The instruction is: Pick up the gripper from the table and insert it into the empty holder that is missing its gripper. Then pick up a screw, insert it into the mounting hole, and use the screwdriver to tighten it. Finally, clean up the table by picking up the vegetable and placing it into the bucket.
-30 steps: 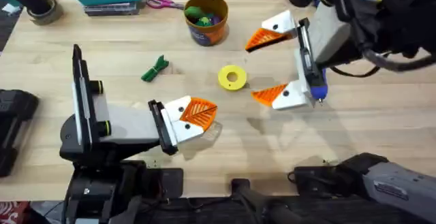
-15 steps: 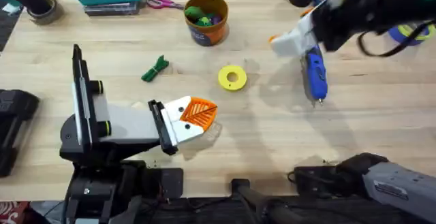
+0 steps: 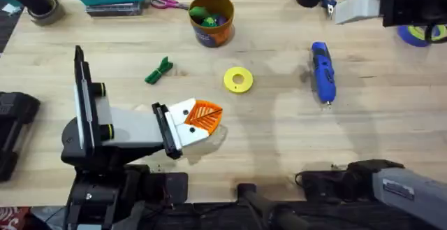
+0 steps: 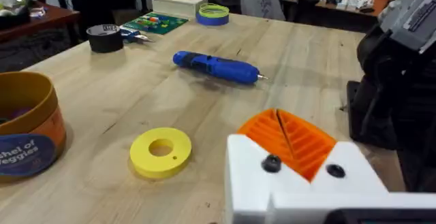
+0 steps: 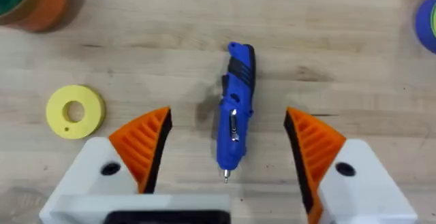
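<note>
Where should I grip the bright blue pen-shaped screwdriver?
Judging by its pose, take the bright blue pen-shaped screwdriver across its thick mid-body, coming straight down. It lies flat on the wooden table, and the right gripper already straddles it with open orange fingers.

vegetable (image 3: 159,70) left of disc (image 3: 238,79), screwdriver (image 3: 323,72) right of disc, bucket (image 3: 211,19) behind disc

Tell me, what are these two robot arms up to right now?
Nothing is being held at the moment. The blue screwdriver lies flat on the table, and the right gripper hangs open above it. The left gripper rests low near its own base. A green toy vegetable lies on the wood, not in the bucket, so the tidying isn't done. A yellow ring sits mid-table.
</note>
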